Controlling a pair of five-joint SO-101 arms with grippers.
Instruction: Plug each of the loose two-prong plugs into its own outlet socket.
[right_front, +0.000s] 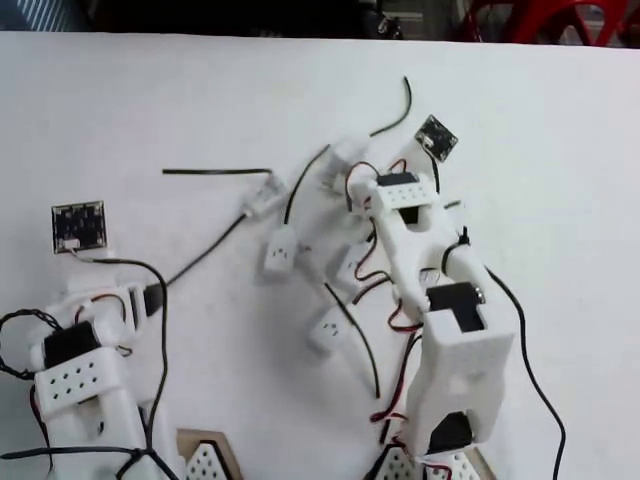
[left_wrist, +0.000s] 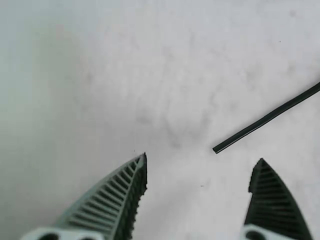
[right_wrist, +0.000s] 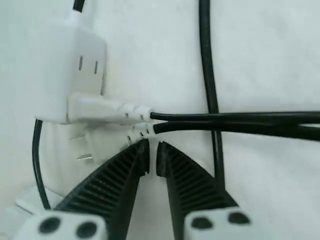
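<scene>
Overhead, looking down on a white bench (right_front: 120, 110) strewn with black leads, small white blocks and plugs. Can pick out one socket block (right_front: 282, 250) near the middle and a lower socket block (right_front: 328, 330) closer to the arm bases. Can also pick out a plug (right_front: 262, 197) on the end of a cable (right_front: 205, 250) running toward the left arm. Also two square camera boards there: a near board (right_front: 78, 225) on the left arm and a far board (right_front: 437, 137) on the right arm.

Closer in, through the right wrist camera, gains detail lost from above. Shows an outlet socket (right_wrist: 82, 70) with two unfilled slots, a white plug (right_wrist: 97, 107) lying against its side, and a second plug (right_wrist: 95, 145) just beside, prongs bare. Finds the right hand (right_wrist: 152, 151) with fingers nearly together, only a sliver between the tips, clamped on nothing, just short of the second plug's cable collar.

Through the left wrist camera, finds the left hand (left_wrist: 200, 167) with fingers wide apart over bare bench, holding nothing. Lies near the loose end of a black cable (left_wrist: 265, 120).
</scene>
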